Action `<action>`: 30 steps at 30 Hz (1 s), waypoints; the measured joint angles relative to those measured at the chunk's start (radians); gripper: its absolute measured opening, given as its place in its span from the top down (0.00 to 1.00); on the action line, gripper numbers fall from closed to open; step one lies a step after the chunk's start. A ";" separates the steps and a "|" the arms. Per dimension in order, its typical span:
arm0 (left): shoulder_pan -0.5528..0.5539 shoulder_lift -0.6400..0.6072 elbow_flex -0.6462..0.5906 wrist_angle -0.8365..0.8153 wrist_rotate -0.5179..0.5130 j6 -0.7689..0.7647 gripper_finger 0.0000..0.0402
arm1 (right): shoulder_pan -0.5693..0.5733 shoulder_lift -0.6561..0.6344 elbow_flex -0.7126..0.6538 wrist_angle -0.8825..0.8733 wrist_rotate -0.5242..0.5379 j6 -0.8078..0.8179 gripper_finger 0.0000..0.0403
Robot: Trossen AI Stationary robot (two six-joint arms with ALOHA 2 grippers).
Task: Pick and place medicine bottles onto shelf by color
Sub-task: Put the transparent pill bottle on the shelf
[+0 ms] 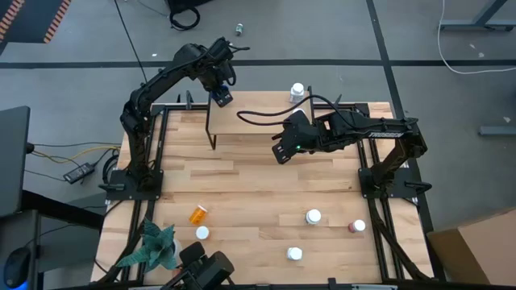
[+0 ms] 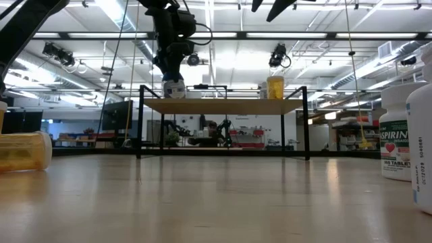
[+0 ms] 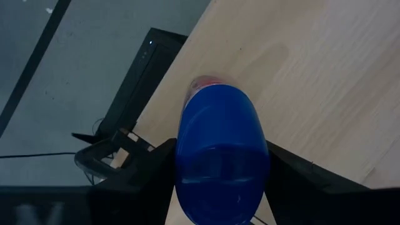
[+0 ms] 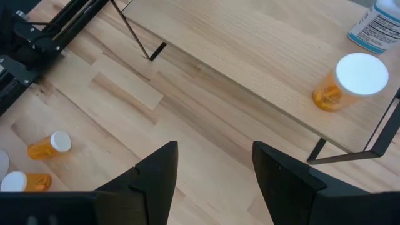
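My left gripper (image 1: 222, 97) is shut on a blue-lidded bottle (image 3: 222, 150) at the far left corner of the shelf (image 1: 234, 127). In the low view the bottle (image 2: 174, 88) is at the shelf's top board (image 2: 223, 106); whether it stands on it I cannot tell. An orange bottle (image 4: 353, 81) and a white bottle (image 4: 381, 25) stand upright on the shelf's right part. My right gripper (image 1: 282, 151) is open and empty, in the air in front of the shelf. Other bottles lie or stand on the table's near part: orange (image 1: 197, 214), white (image 1: 313, 217), dark red (image 1: 357, 226). My left gripper pinches the bottle between its two fingers (image 3: 150, 172), one on each side of the blue lid end (image 3: 187, 162). The fingers come from above, pointing down. The bottle is upright below them, its whitish body (image 3: 209, 81) toward the shelf board (image 3: 312, 75).
A green plant (image 1: 153, 246) stands at the table's near left corner. More white-capped bottles (image 1: 294, 254) (image 1: 202, 233) are near the front edge. In the low view a lying orange bottle (image 2: 23, 150) and a white aspirin bottle (image 2: 398, 128) are close to the camera.
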 joint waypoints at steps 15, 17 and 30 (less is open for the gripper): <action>0.000 0.000 0.000 0.021 0.012 0.008 0.45 | 0.000 0.000 0.000 0.008 0.035 0.033 0.47; 0.000 0.000 0.000 0.023 0.013 0.008 0.44 | 0.000 0.000 0.000 0.008 0.037 0.033 0.47; -0.007 0.043 0.002 0.052 0.016 0.011 0.45 | 0.002 0.000 0.000 0.016 0.038 0.051 0.47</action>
